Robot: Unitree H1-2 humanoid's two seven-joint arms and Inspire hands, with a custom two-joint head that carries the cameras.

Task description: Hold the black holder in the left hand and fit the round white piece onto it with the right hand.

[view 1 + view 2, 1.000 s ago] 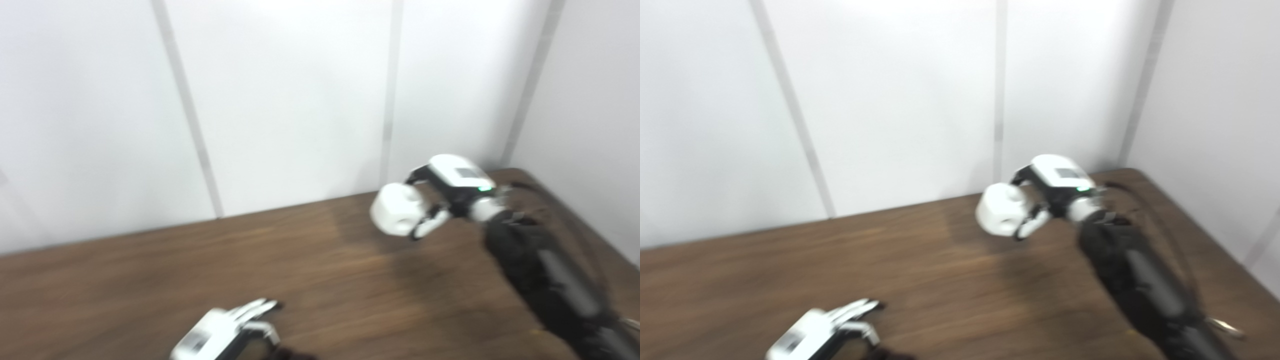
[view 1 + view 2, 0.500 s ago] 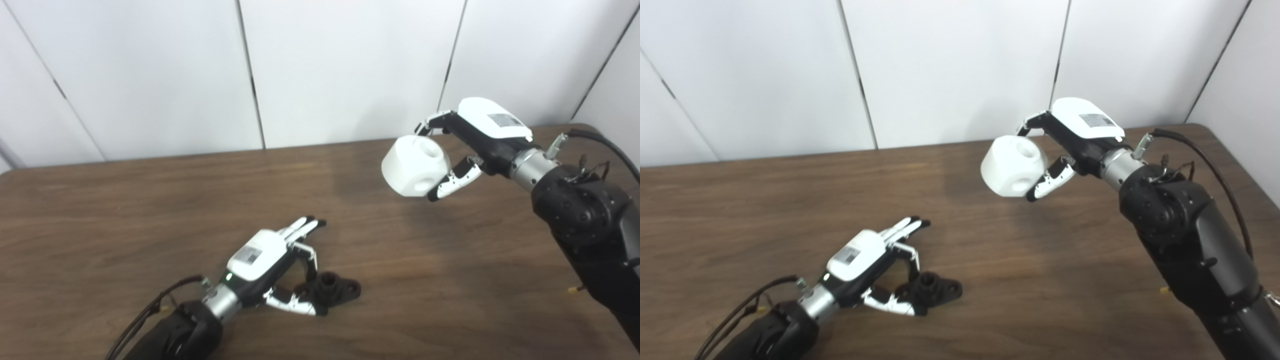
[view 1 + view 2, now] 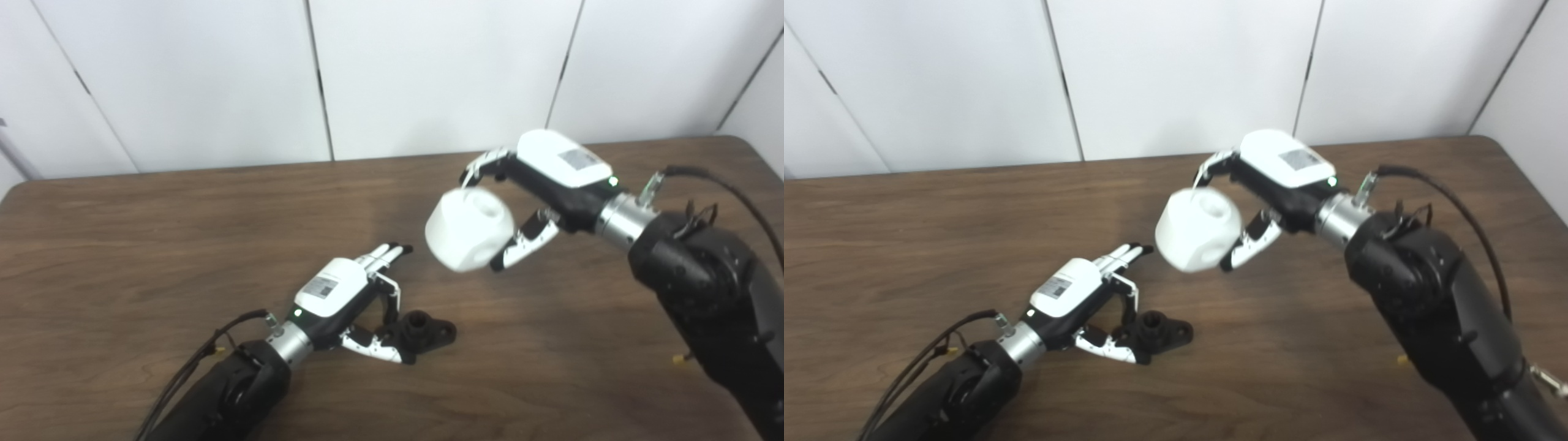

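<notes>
Left eye view gave me the clearest read, so I worked from that. Nearest to me, my left hand [image 3: 343, 300] lay low on the wooden table [image 3: 122, 245], its arm coming in from the bottom edge. The thumb reached along the near side of the black holder [image 3: 422, 331] and one curled finger came down on its far side, so the holder's near end sat between them, while the other fingers [image 3: 386, 254] pointed straight out beyond it, away from me. I could not tell whether that pinch was firm or only touching. The holder rested flat on the wood, its short upright socket open at the top and its mounting ear sticking out past my fingertips to the right.

Past the outstretched fingers, up and to the right, my right hand [image 3: 533, 196] held the round white piece [image 3: 468, 229] in the air, clear of the table. Fingers wrapped over its far top edge and the thumb pressed under its right side, a closed grasp. The piece showed a round recess on its upper face. It hung well apart from the holder, with bare wood between them.

Farther on, the table's back edge met the white panel wall [image 3: 429, 73], and the rounded right corner lay behind my right arm.
</notes>
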